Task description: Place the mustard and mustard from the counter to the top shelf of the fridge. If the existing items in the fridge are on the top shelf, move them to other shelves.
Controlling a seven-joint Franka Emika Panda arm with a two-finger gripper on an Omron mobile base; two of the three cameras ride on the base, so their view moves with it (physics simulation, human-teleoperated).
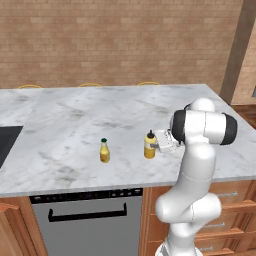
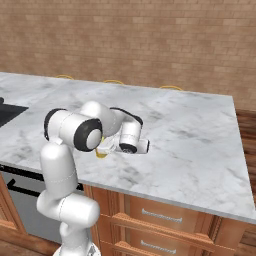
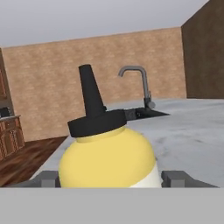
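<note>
Two mustard bottles stand upright on the marble counter [image 1: 65,120]. The slim orange-tinted one [image 1: 104,151] stands alone to the left. The squat yellow one [image 1: 149,146] [image 2: 101,154] [image 3: 109,159], with a pointed black cap, stands between the fingers of my gripper [image 1: 154,146] [image 2: 104,148] [image 3: 109,180]. The hand reaches in level from the bottle's right side. Its fingers [image 3: 175,179] flank the bottle's belly very closely, with a sliver of gap on one side. The bottle rests on the counter. The fridge, its top shelf and the existing items are out of view.
A dark sink basin [image 1: 7,140] [image 2: 7,112] with a grey faucet [image 3: 135,83] lies at the counter's left. Below the front edge are a grey dishwasher [image 1: 90,220] and wooden drawers [image 2: 160,220]. A brick wall stands behind the counter.
</note>
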